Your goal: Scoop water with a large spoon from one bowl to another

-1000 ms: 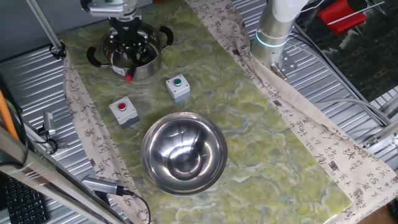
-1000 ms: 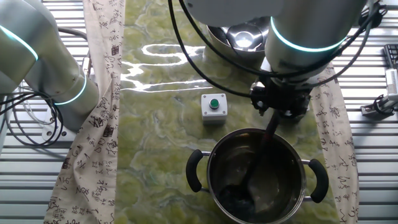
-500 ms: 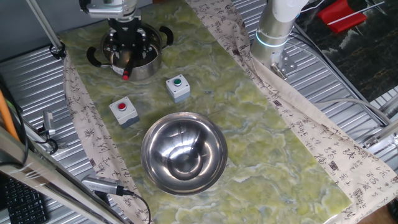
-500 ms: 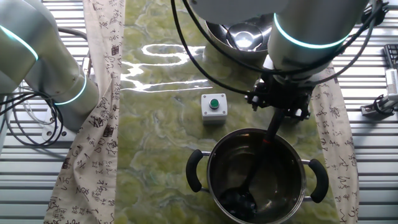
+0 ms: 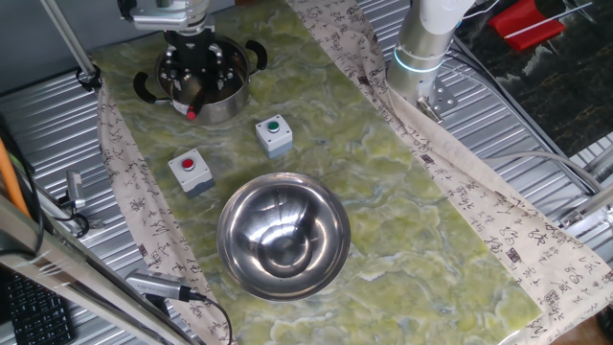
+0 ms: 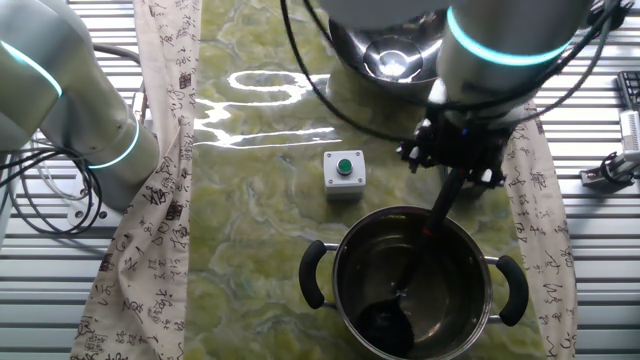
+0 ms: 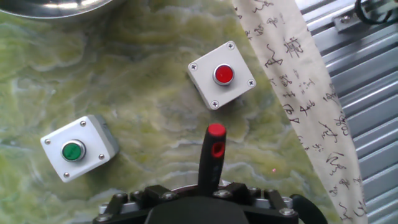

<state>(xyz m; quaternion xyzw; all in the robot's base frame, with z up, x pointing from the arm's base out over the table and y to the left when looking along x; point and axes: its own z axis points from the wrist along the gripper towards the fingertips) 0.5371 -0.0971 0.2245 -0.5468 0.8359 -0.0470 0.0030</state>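
My gripper is open around the spoon's handle, bowl end sunk in the pot at lower right of the frame. I'd grip it, lift slowly and level, keeping water aboard, then carry it to the wide bowl.

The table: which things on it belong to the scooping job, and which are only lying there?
For the job: large spoon, between the pincer's open fingers, bowl end inside the black-handled pot; wide shiny bowl.

Only lying there: red-button box; green-button box; printed cloth strips.
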